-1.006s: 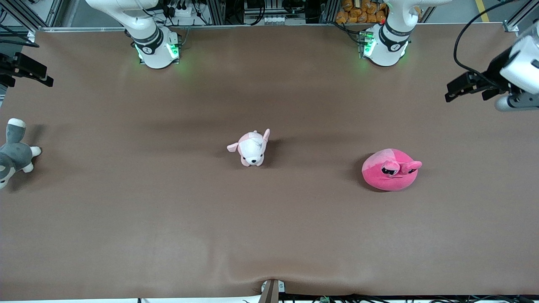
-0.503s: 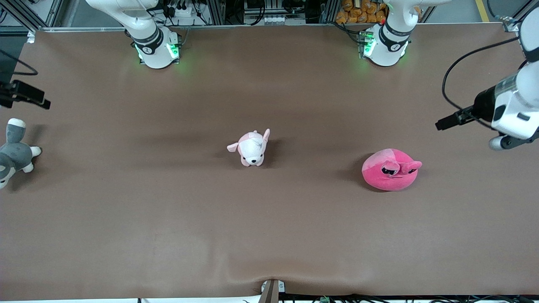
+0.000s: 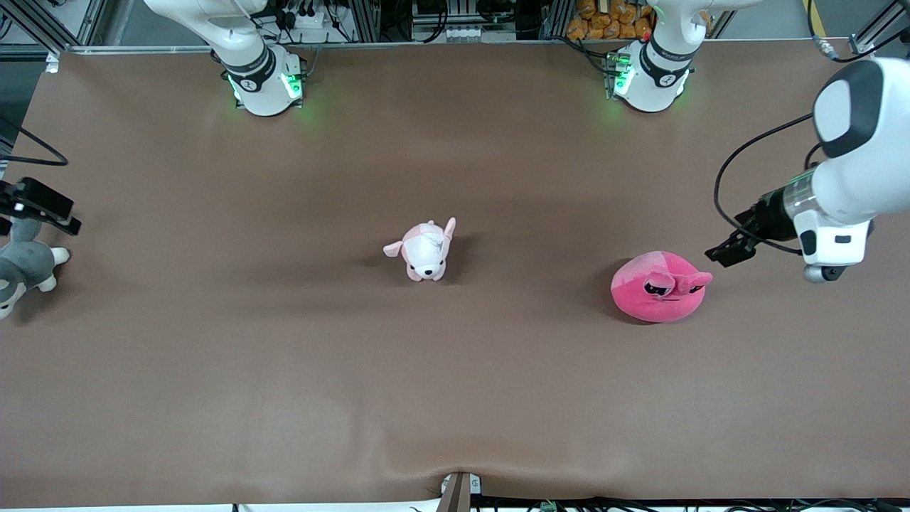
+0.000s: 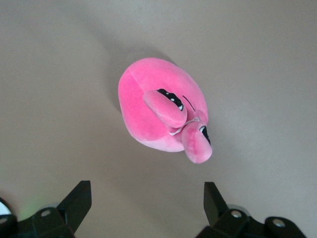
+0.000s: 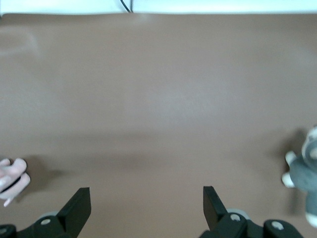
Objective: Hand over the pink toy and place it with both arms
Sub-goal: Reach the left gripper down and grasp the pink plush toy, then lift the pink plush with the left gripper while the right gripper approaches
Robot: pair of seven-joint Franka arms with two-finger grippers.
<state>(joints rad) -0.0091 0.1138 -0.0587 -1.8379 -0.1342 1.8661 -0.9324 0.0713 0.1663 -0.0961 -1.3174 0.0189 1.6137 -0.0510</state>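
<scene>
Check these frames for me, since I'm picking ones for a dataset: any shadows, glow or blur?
Front view: green glow spills on the table at both arm bases; the pink toy casts a soft shadow. Left wrist view: the toy is sharp, while the open left pincer looks slightly soft. Right wrist view: even, flat light, a faint dark band, and the right pincer open.

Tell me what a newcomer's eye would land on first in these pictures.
The hot-pink toy stands out first, sitting on the brown table toward the left arm's end. The left hand hangs open beside it, not touching. After that come the pale dog plush at mid-table and the open right hand over the grey plush at the right arm's end.
</scene>
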